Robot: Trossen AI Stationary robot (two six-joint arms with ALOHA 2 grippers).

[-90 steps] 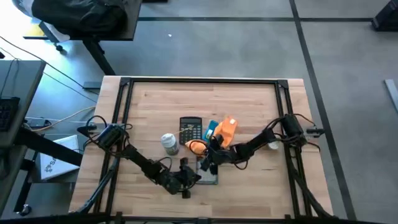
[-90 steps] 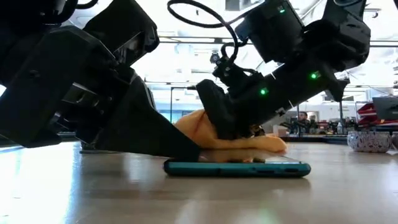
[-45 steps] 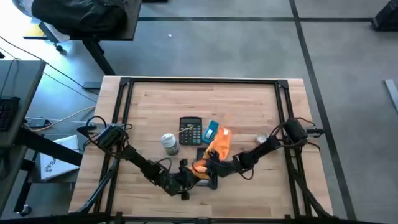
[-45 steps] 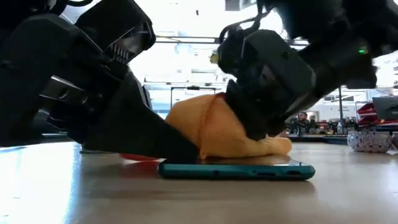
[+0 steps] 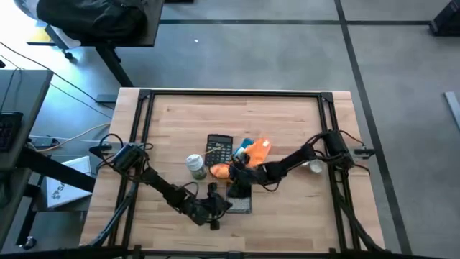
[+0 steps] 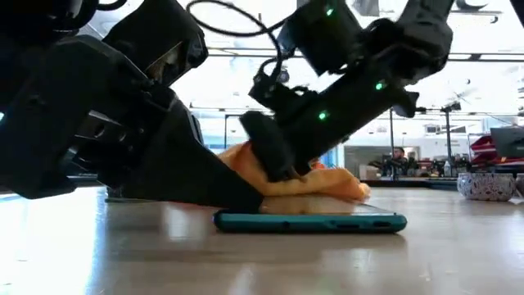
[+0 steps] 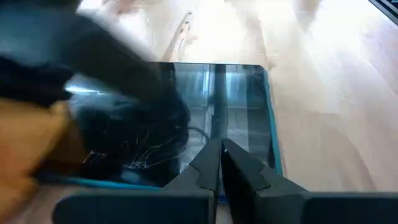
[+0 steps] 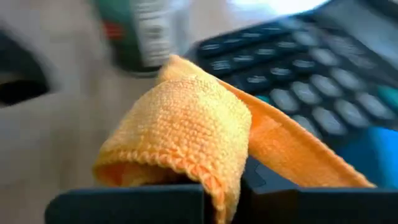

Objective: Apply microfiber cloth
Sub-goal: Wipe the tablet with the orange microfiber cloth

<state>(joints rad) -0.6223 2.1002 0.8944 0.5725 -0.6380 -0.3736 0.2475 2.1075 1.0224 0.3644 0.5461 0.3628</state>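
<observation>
A phone in a teal case (image 6: 311,221) lies flat on the table near the front edge, screen up (image 7: 242,106). My left gripper (image 7: 221,158) is shut, with its tips down on the phone's near end. The bright orange microfiber cloth (image 5: 259,150) is bunched in my right gripper (image 5: 241,174), which is shut on it at the phone's far end. In the low view the cloth (image 6: 327,182) lies on top of the phone. My left gripper presses its shut fingertips (image 7: 211,163) down on the phone's screen near its near end, slanting down from the table's left and near side. The phone lies flat on the table. My right gripper pinches a folded bunch of the cloth (image 8: 214,177) between its two fingers, several layers. The fingers slant down from the table's right. The cloth's free part trails out toward the far right, and its lower side lies on the phone (image 6: 319,197).
A black calculator (image 5: 221,150) and a small blue object (image 5: 244,146) lie just beyond the phone. A small jar (image 5: 195,167) stands to the left of the cloth. A black frame rail (image 5: 237,93) runs around the tabletop.
My right gripper has dragged the cloth over the phone toward the table's near edge, then back toward the far edge. The cloth bunched up tall over the phone midway and now lies lower and trails out. The phone and my left gripper have stayed in place.
</observation>
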